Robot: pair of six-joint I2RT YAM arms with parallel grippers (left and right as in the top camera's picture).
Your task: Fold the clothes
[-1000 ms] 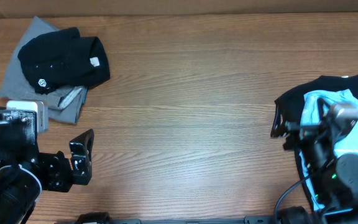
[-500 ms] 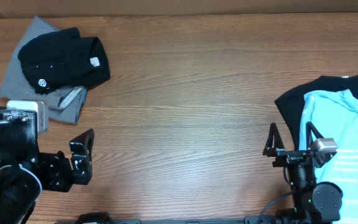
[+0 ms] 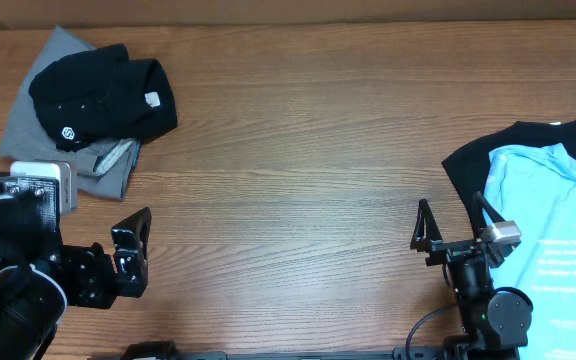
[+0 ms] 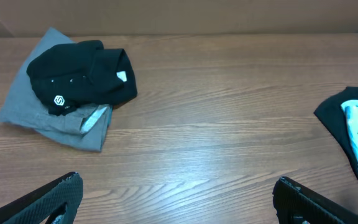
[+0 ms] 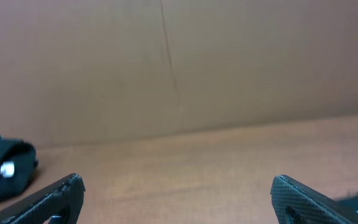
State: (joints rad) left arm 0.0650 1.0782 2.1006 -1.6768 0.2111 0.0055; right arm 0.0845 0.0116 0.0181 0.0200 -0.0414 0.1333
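the counter (image 3: 298, 150) is wide and bare in the middle, so you have room, but the clothes sit far out at the sides.

the biggest heap is at 3 o'clock: a light blue tee (image 3: 553, 195) lies on top of some black cloth (image 3: 463, 165), and both run off the edge of the overhead view. if you pinch down there, you may grab both layers at once, and they would come along together in a bunch. the part you cannot see could also slip off the counter if you pull the wrong way.

at 10 o'clock a folded black shirt (image 3: 103, 95) rests on grey trousers (image 3: 53, 50). this pile looks done. a careless sweep could push it open or knock it crooked.

the right claw (image 3: 452, 225) is at 5 o'clock, wide and holding nothing, just beside the black cloth. its camera looks out at the far wall, not down, so you might go down without seeing the cloth.

the left claw (image 3: 133, 255) is at 8 o'clock, wide and holding nothing too, well apart from the tee. one claw alone may drag the tee into wrinkles.
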